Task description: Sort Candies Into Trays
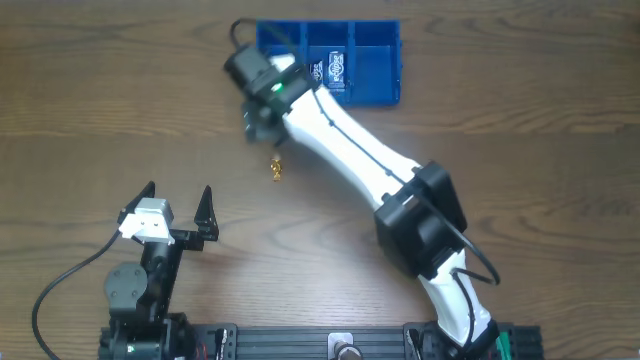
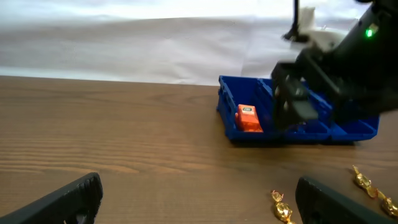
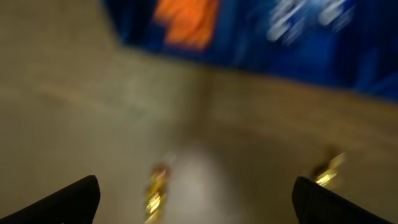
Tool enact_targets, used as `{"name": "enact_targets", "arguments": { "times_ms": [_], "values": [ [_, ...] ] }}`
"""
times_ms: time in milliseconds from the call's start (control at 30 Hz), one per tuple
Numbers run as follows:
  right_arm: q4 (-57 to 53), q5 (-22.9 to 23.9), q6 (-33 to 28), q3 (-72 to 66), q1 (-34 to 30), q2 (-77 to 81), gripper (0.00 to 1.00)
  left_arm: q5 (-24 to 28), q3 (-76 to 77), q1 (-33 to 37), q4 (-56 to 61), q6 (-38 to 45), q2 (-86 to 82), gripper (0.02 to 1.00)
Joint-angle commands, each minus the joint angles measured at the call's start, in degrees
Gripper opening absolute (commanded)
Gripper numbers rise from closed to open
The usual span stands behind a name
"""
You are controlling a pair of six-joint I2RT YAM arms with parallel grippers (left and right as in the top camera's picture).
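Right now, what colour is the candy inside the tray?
Orange. The candy lies in the blue tray; the left wrist view shows it best.

Left arm (image 1: 143,285): black round joint housings, a white-grey block at the wrist.
Left gripper (image 1: 178,192): two black, pointed, wedge-shaped fingers.
Left cable (image 1: 62,279): black, thin, looping beside the base.
Right arm (image 1: 350,150): long white links, boxy black joint housings.
Wrist light (image 1: 277,88): small green glow.
Right cable (image 1: 487,268): black, curling by the lower joint.
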Motion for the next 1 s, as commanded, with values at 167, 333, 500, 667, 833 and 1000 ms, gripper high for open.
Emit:
{"name": "enact_targets", "arguments": {
  "times_ms": [167,333,500,667,833,1000],
  "values": [
    [2.3,-3.2,8.2,-9.5,4.1,-0.8,1.000,1.6,-0.8,0.2,-2.7,-0.2,-0.3,0.996],
    [5.2,-3.6,9.5,-11.5,4.1,0.7,0.993,1.6,-0.8,0.2,-2.7,-0.2,-0.3,0.996],
    [7.3,-3.7,9.5,-11.5,4.1,3.2,0.976,1.6,-0.8,0.2,-2.7,-0.2,-0.3,0.998],
    [7.9,-3.6,10.3,-11.5,4.1,5.1,0.943,1.6,-0.8,0.2,-2.7,-0.2,-0.3,0.998],
    [8.0,-3.1,10.7,-11.5,4.1,5.6,0.844,1.6,-0.8,0.2,-2.7,-0.2,-0.3,0.998],
    [7.9,-2.8,10.8,-11.6,4.1,5.7,0.680,1.6,-0.8,0.2,-2.7,-0.2,-0.3,0.998]
  ]
}}
